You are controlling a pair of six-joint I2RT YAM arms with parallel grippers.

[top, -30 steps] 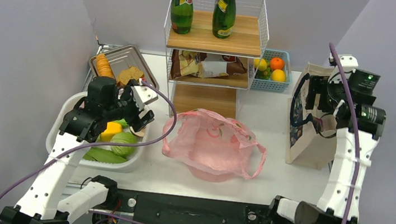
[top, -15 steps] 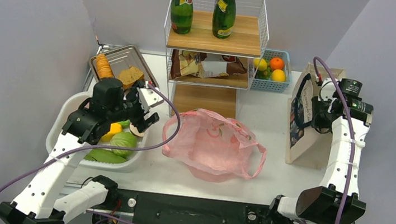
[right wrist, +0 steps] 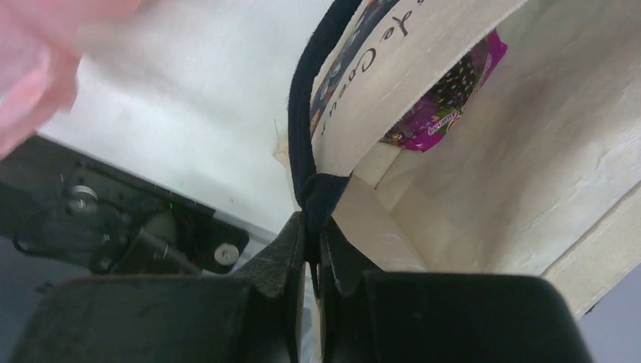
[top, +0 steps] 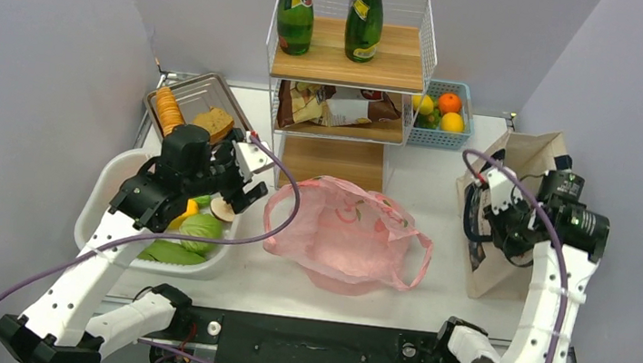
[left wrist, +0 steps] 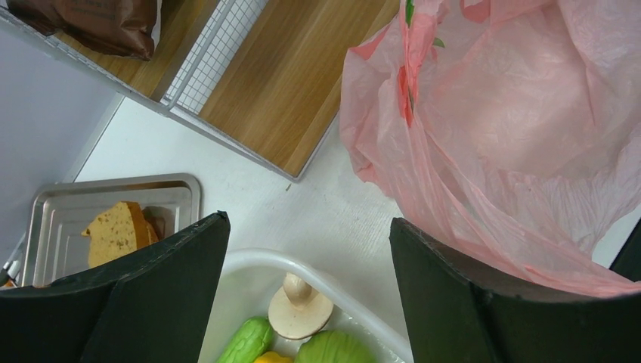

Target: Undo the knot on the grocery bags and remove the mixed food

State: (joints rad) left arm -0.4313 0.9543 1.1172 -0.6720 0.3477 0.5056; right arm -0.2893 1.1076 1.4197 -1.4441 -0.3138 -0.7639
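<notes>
The pink grocery bag [top: 344, 234] lies slack and open-mouthed mid-table, its loop handles [top: 416, 258] loose; the knot is out of view. My left gripper [top: 243, 183] [left wrist: 310, 227] hangs open and empty over the white tub's [top: 102, 186] far right corner. In the tub lie a tan mushroom [left wrist: 300, 310], a green cucumber [left wrist: 243, 344] and a yellow bell pepper. My right gripper [top: 487, 220] [right wrist: 312, 227] is shut on the dark strap [right wrist: 302, 128] of the beige canvas tote [top: 525, 168]. A purple snack packet [right wrist: 446, 106] lies inside the tote.
A wire shelf rack [top: 349, 66] behind the pink bag carries two green bottles [top: 296, 14] and snack packets. A blue basket [top: 461, 141] of fruit stands at its right. A metal tray [top: 204, 95] with bread sits at the back left.
My right gripper closed on the tote's strap and came nearer and lower, tilting the tote's mouth open. The left arm drifted slightly right, still open.
</notes>
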